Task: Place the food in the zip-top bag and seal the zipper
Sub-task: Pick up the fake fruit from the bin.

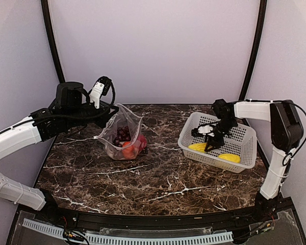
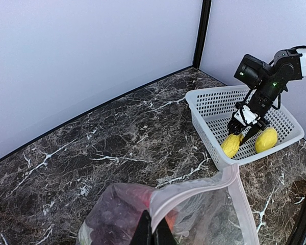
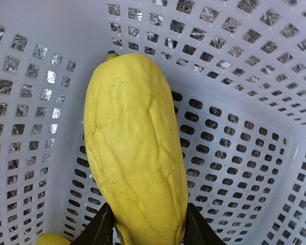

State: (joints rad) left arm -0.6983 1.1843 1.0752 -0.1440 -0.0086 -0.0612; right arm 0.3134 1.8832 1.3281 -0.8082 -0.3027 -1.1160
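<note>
The right tool [image 3: 148, 227] is closed around a yellow piece [image 3: 135, 153] inside the basket [image 3: 245, 153]; a firm mid-body hold should be confirmed before it is lifted clear of the basket. Left of the basket, the zip-top bag [image 1: 123, 133] is pinched at its rim by the clenched left tool [image 2: 153, 229], mouth open

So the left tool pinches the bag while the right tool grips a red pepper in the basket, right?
No: the right tool grips a yellow piece in the basket, not a red pepper, as the right wrist view shows. The left tool does pinch the bag.
</note>
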